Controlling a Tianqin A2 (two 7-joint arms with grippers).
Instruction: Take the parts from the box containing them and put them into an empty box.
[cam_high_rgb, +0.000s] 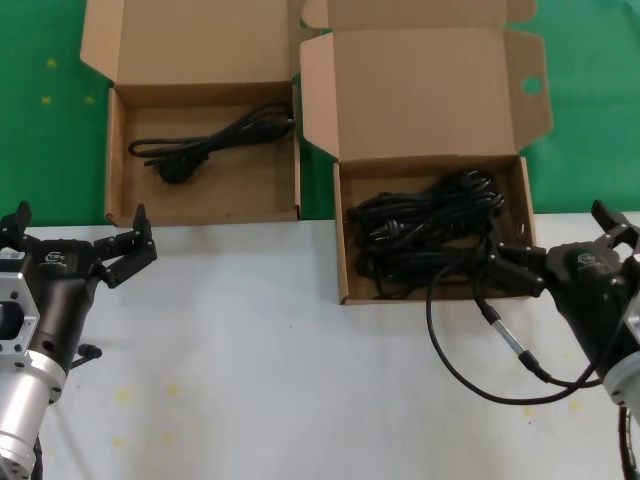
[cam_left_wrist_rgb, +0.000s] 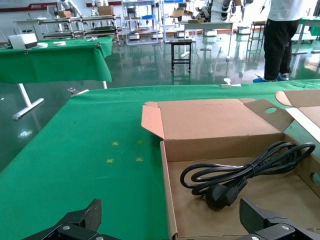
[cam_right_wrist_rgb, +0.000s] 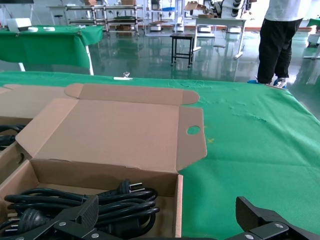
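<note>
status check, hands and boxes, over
Left hand open, idle near the shallow box, one power cord inside. Right hand open at the holed-tab box, over the cord pile. Nothing gripped, path clear.

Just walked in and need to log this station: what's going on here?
A two-armed robot is moving power cables between two open cardboard boxes. The right box, whose lid tab has a round hole, holds a tangle of black cables; the right gripper is open at its front right corner, holding nothing. The left box already holds one coiled cable. The left gripper waits open over the white table, just in front of that box.
</note>
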